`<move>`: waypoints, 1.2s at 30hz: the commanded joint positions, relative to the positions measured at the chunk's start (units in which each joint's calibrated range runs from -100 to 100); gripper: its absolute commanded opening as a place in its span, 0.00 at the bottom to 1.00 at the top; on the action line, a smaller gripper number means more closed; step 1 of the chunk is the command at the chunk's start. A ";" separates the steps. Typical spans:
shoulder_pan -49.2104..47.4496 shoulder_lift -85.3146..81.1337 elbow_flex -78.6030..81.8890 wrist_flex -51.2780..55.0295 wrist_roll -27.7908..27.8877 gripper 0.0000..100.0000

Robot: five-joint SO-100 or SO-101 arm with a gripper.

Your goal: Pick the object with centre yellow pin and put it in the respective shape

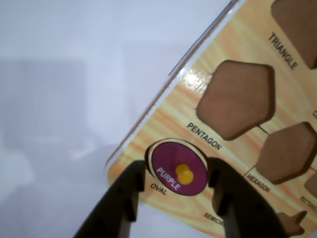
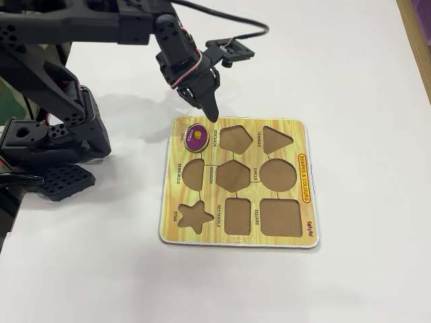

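Yellow wood-grain puzzle board (image 2: 283, 128) lies flat on a white table (image 2: 363, 74), right of the black arm's base (image 2: 57, 145) in the fixed view. Nine brown cutouts in three rows.

The purple oval piece (image 2: 196, 136) with its yellow knob (image 1: 184, 174) sits at the board's far-left corner in the fixed view, over the oval recess (image 1: 149, 157) labelled OVAL. In the wrist view a pale rim shows along the piece's upper edge, so it may be slightly tilted rather than fully seated; hard to be sure from this angle.

Gripper (image 1: 176, 181) hangs just above that corner. In the wrist view its two dark fingers (image 1: 124, 198) stand apart on either side of the piece, left finger close by its edge, right finger close by the other edge. Jaws spread about as wide as the piece, nothing clamped between them. In the fixed view the fingertips point down toward the board's far edge, beside the piece.

Pentagon cutout (image 1: 237, 97) lies empty next to the piece. Triangle cutout (image 2: 276, 139) sits beyond it along the far row. Star cutout (image 2: 194, 215) occupies the near-left corner in the fixed view.
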 commanded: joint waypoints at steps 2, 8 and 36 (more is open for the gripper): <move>0.20 -6.32 -0.45 0.25 -4.47 0.14; 0.49 -12.26 -0.45 0.25 -10.12 0.14; 22.86 -51.93 21.85 -0.36 -17.44 0.14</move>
